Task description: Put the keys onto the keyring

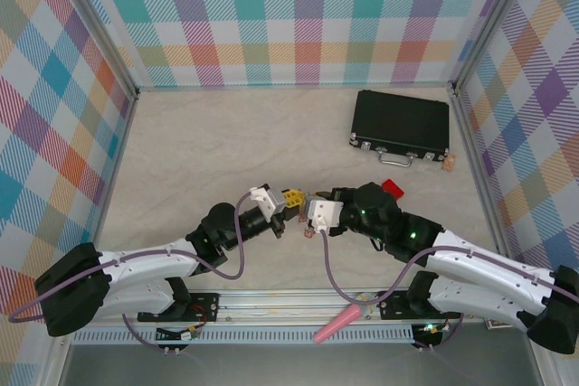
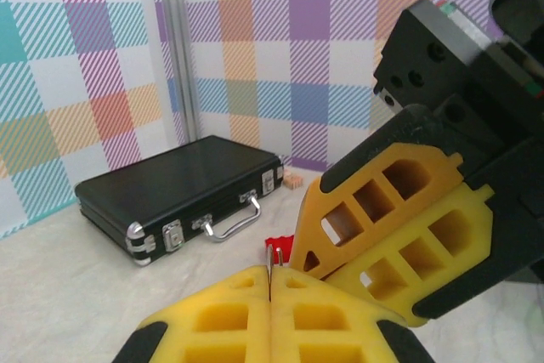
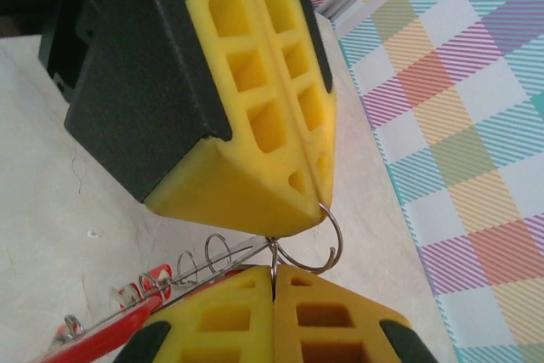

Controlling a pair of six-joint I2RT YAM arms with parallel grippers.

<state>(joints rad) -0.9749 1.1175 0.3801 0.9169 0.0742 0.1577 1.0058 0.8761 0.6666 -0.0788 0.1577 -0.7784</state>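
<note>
My two arms, seen from the console: left arm (image 1: 136, 268) and right arm (image 1: 493, 268) wear white shells with black joints and bases. Mauve cables (image 1: 238, 228) loop alongside, green lights (image 1: 412, 236) dot the right, and black-backed fingers (image 2: 331, 320) carry yellow latticed pads.

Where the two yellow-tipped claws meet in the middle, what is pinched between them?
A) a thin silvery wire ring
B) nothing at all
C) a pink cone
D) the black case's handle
A: in the right wrist view a thin silvery ring hangs from the closed tips of the left gripper, and its other end runs into the shut right gripper below.
</note>
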